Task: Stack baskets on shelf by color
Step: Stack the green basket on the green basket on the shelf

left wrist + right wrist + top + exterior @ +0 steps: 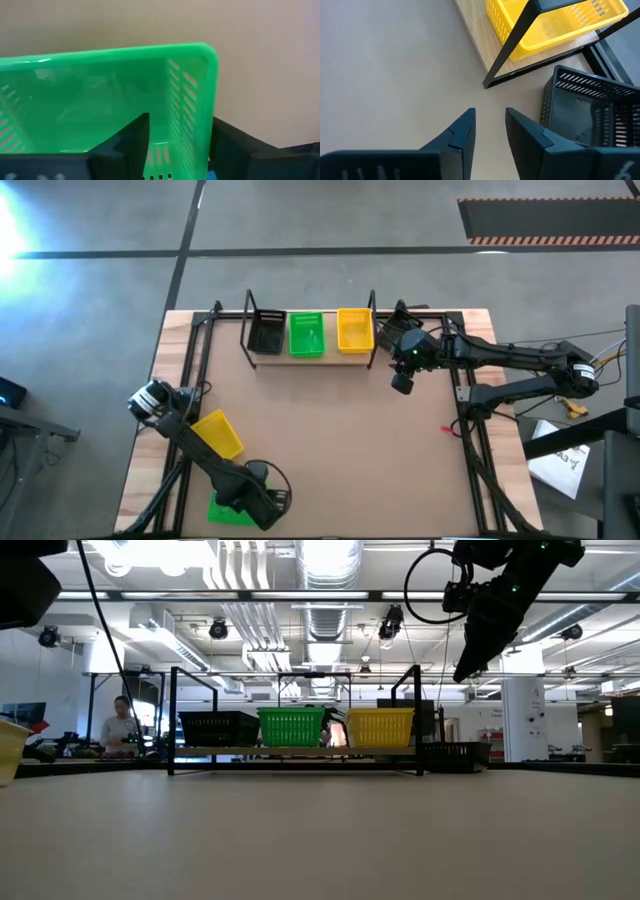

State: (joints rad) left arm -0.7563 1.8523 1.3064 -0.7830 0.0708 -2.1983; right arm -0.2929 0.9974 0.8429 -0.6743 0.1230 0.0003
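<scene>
My left end effector (177, 145) straddles a green basket's (100, 95) wall at the tabletop's (330, 430) near left corner. My right end effector (490, 127), narrow and empty, hangs beside the shelf's (310, 357) right end, near a black basket (590, 110).

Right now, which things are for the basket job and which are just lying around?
Job: the shelf; shelved black basket, shelved green basket, shelved yellow basket; loose yellow basket; loose green basket, left gripper jaws around its wall; loose black basket by the right gripper.
Just lying about: papers; a person behind.
</scene>
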